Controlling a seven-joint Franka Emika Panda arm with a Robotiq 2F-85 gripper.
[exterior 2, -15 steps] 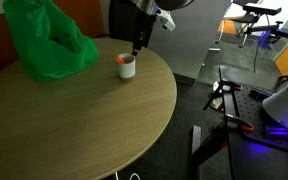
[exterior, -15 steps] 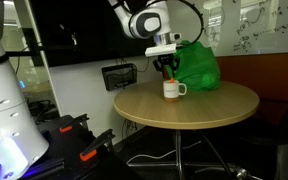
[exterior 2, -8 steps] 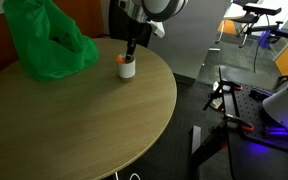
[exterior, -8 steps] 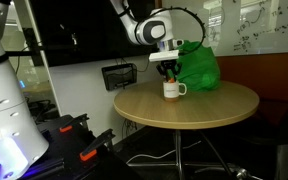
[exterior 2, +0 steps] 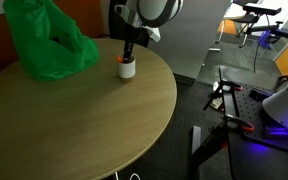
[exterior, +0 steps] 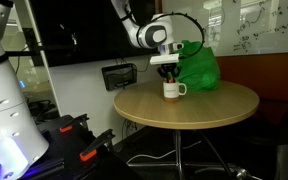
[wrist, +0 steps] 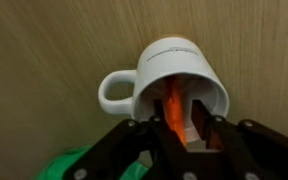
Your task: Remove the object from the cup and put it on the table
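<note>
The gripper (wrist: pixel 179 128) is seen in the wrist view with its fingers (wrist: pixel 147 138) spread and lowered to the mouth of the cup (wrist: pixel 174 80). The object (wrist: pixel 172 104) — a thin orange-red stick standing inside the cup — is straddled between them. A gap is visible beside the stick, so it is judged not yet to be pinched. The cup is shown upright on the tabletop (exterior: pixel 214 108) with its handle (wrist: pixel 112 92) off to one side, and the green bag (exterior: pixel 197 65) lies just behind it in an exterior view. The tip of the object is seen poking above the rim in an exterior view (exterior 2: pixel 122 58), directly under the arm. The step in hand is taken to be the grasp. It is best done by centring the fingers on the stick and keeping them clear of the rim, so that the cup is neither clamped nor nudged. The closing should be gentle, since so slim a thing could be pushed aside or snapped out of line. Once it is held, a straight vertical lift is advised until the lower end clears the rim — any sideways pull sooner could tip the light cup. A bare patch of tabletop away from the bag should then be chosen, and the stick released low, as it may roll.
</note>
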